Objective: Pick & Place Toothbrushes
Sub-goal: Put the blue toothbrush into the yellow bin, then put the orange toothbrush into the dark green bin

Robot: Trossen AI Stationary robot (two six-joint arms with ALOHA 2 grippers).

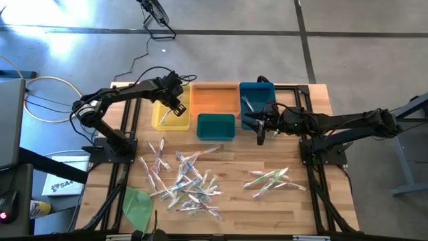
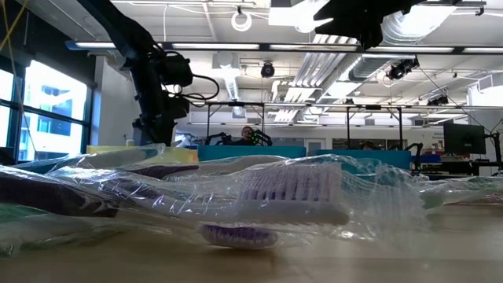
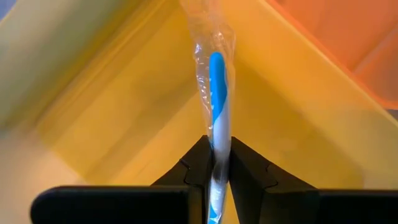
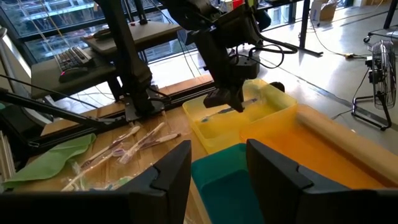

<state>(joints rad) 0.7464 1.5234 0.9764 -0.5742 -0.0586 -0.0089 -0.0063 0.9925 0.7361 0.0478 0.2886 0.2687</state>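
Observation:
My left gripper (image 1: 176, 105) reaches down into the yellow bin (image 1: 167, 122), shut on a clear-wrapped toothbrush (image 3: 216, 81) with a blue stripe. My right gripper (image 4: 217, 171) hovers open with nothing between its fingers, above the near edge of the blue bin (image 1: 257, 95). Many wrapped toothbrushes lie loose on the wooden table, in a pile at the near middle (image 1: 187, 182) and a smaller cluster at the near right (image 1: 271, 178). One of them (image 2: 291, 192) fills the low view. My left gripper pinches the toothbrush's blue-striped handle (image 3: 217, 127) between its two fingers, through the clear wrapper. The fingers slant steeply down into the yellow bin, and the toothbrush lies crosswise to them, sticking out on both sides. Whether its far end touches the bin I cannot tell.
An orange bin (image 1: 215, 99) stands between the yellow and blue bins at the table's far side. A flat green sheet (image 1: 138, 204) lies at the near left corner. Bare wood shows between the bins and the toothbrush piles.

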